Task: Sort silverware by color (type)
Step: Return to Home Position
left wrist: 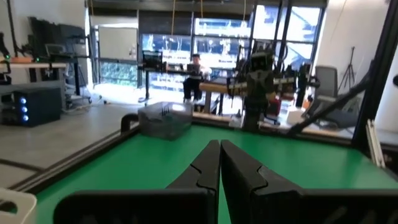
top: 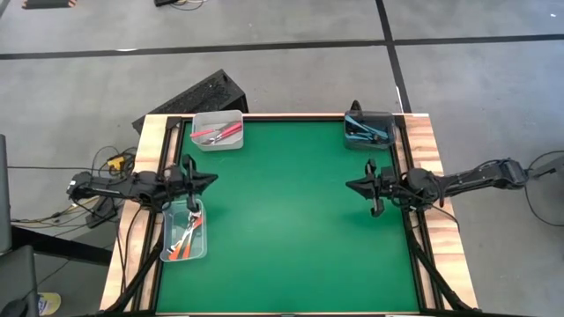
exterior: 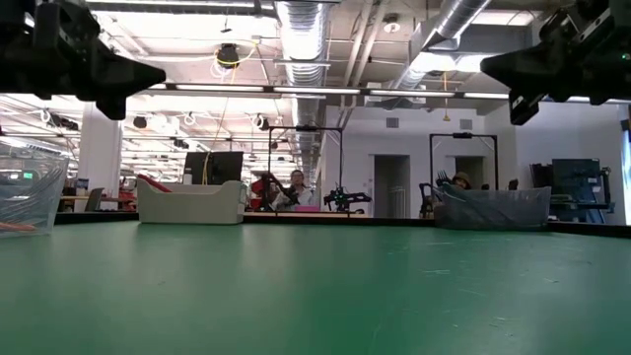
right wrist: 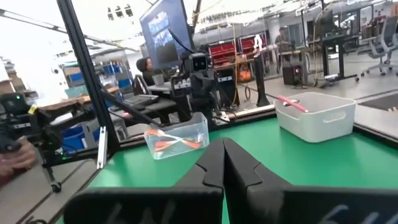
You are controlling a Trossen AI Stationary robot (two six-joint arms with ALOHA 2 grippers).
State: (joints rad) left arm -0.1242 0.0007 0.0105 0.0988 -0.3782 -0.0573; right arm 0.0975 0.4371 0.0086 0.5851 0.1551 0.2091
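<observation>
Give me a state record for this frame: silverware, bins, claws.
red/pink silverware: in white bin, far left corner
blue silverware: in dark bin, far right corner
orange silverware: in clear bin, left edge, near left arm
left claw: shut, empty, raised over table's left side
right claw: shut, empty, raised over table's right side
</observation>
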